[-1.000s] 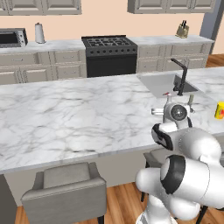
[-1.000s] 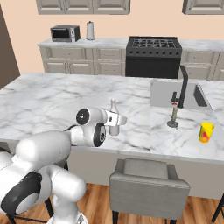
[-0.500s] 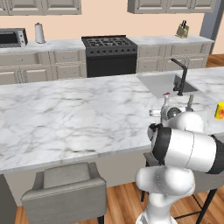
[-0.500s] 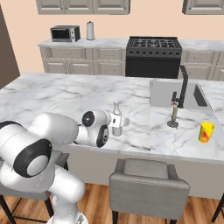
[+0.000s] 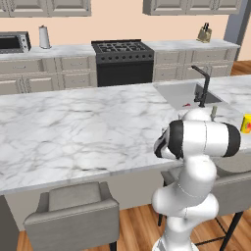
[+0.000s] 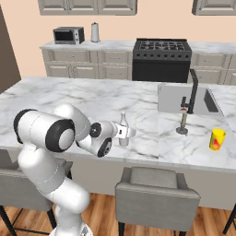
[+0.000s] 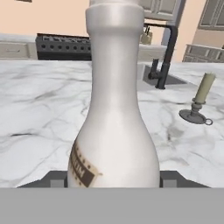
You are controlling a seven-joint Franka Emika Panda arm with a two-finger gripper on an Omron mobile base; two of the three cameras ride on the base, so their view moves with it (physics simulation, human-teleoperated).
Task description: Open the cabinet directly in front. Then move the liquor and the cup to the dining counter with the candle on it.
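Liquor (image 7: 114, 113) upright between the claw's (image 6: 123, 134) parted jaws, on the dining counter (image 6: 69, 99).

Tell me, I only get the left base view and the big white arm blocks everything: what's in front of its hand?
Observer: In the right base view, the hand sits around a pale liquor bottle.
Visitor: Is it lifted?
Observer: It looks not; it seems to stand upright on the dining counter, near the front edge.
Visitor: Any label?
Observer: The hand view shows a brown label low on its side.
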